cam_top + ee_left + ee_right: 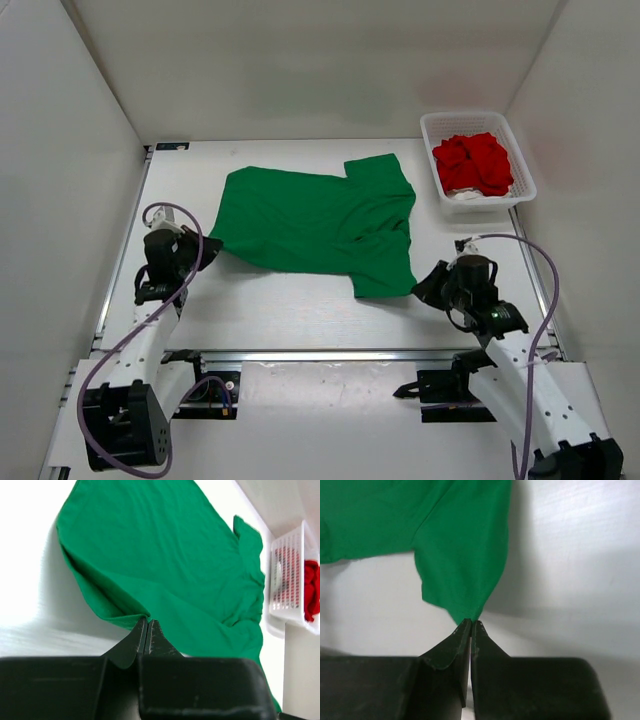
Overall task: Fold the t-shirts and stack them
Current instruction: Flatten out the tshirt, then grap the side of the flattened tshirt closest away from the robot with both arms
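A bright green t-shirt [320, 222] lies spread across the middle of the table, its right part rumpled. My left gripper [212, 243] is shut on the shirt's near left corner; in the left wrist view the green t-shirt [165, 565] runs into the closed gripper [148, 622]. My right gripper [418, 285] is shut on the near right corner, where the green t-shirt [465, 550] narrows to a point between the fingertips of the gripper [471, 622]. A red t-shirt [473, 162] is bunched in the basket over a bit of off-white t-shirt [463, 195].
A white mesh basket [520, 160] stands at the back right of the table [290, 310]. White walls enclose the table on the left, back and right. Cables loop off both arms near the front rail [330, 353].
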{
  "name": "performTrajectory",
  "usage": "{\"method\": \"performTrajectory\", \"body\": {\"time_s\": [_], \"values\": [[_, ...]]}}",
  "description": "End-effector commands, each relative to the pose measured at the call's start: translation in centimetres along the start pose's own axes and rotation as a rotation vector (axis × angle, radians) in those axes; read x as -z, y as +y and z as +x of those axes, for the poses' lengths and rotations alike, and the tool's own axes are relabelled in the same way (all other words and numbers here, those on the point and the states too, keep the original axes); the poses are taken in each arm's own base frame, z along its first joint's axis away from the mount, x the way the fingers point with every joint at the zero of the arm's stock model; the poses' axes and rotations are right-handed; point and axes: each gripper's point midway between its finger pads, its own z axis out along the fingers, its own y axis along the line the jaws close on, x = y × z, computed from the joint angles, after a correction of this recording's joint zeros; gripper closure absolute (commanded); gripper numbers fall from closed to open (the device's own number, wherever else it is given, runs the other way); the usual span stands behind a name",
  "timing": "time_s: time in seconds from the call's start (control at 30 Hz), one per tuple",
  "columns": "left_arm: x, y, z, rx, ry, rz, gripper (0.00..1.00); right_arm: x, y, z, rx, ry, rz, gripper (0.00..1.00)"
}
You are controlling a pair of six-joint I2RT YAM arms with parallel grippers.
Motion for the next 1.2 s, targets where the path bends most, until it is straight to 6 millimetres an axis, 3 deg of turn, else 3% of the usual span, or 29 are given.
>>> {"method": "performTrajectory", "body": {"time_s": [0.0,0.2,0.43,0.53,0.73,0.77,0.87,0.9,1.03,1.1,1.13,1.17], "values": [[1.2,0.5,0.5,-0.035,0.029,-0.008,1.0,1.9,-0.4,3.5,-0.097,0.108,0.062,1.0],[2.8,2.7,1.0,-0.077,0.039,-0.072,1.0,5.5,0.1,3.9,-0.136,0.113,0.064,1.0],[4.1,5.7,2.5,-0.128,0.086,-0.168,1.0,7.8,0.1,4.5,-0.141,0.124,0.068,1.0],[4.5,5.7,2.8,-0.128,0.088,-0.182,1.0,8.7,0.6,6.0,-0.165,0.174,0.039,1.0],[4.2,4.0,1.9,-0.097,0.091,-0.125,1.0,10.5,3.4,5.3,-0.155,0.168,-0.037,1.0],[4.1,3.9,2.2,-0.089,0.103,-0.117,1.0,10.3,3.5,5.5,-0.143,0.176,-0.041,1.0],[3.8,3.1,-0.1,-0.092,0.038,-0.112,1.0,8.4,5.0,5.8,-0.084,0.171,-0.082,1.0],[3.6,3.4,0.0,-0.082,0.042,-0.123,1.0,7.4,4.3,5.6,-0.064,0.14,-0.04,1.0],[2.4,4.3,0.3,0.001,0.052,-0.129,1.0,4.9,4.8,2.1,0.046,0.079,0.014,1.0],[1.6,4.6,0.4,0.029,0.053,-0.13,1.0,3.5,3.8,-1.6,-0.005,0.028,0.001,1.0],[1.3,5.0,0.8,0.039,0.061,-0.142,1.0,2.9,4.3,-1.9,0.016,0.057,-0.067,1.0],[1.0,5.1,0.6,0.045,0.046,-0.152,1.0,2.4,3.5,-3.7,-0.007,0.028,-0.086,1.0]]}}
